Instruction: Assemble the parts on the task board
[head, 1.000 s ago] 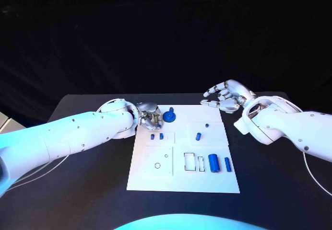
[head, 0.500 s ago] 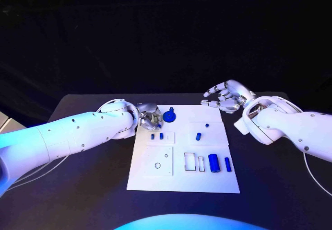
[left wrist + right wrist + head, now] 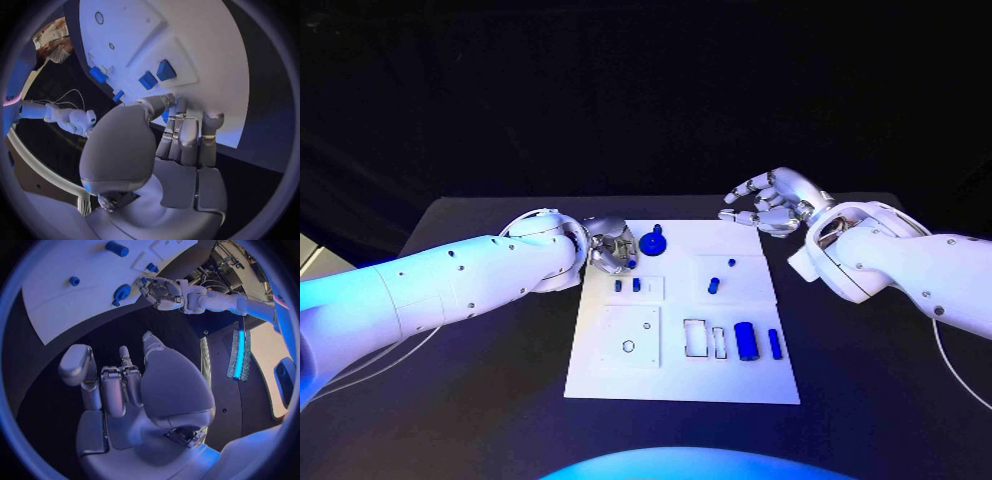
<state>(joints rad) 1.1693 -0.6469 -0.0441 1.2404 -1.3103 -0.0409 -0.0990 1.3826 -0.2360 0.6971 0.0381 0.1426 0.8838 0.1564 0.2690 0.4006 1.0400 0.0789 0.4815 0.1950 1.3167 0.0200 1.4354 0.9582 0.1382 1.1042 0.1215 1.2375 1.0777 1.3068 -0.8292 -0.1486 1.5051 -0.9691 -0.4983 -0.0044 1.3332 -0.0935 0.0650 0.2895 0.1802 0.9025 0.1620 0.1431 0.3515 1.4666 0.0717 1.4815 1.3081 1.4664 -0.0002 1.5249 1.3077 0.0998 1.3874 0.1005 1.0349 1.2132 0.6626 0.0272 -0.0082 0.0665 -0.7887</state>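
Note:
The white task board (image 3: 733,380) lies in the middle of the black table. My left hand (image 3: 610,246) sits at its far left corner with fingers curled down on the board (image 3: 206,45). Thumb and fingers pinch what looks like a small blue part (image 3: 165,116). A round blue part (image 3: 655,241) stands just right of that hand. Two small blue pieces (image 3: 627,285) stand in a recess just below the hand, also seen as the two pieces (image 3: 156,75). My right hand (image 3: 769,201) hovers beyond the board's far right corner, fingers apart and holding nothing (image 3: 125,385).
More blue parts sit on the board: two small ones (image 3: 718,278) right of centre, and a cylinder (image 3: 746,341) and a bar (image 3: 775,343) near the front right. Empty outlined slots (image 3: 695,338) lie beside them. The table's far edge runs behind both hands.

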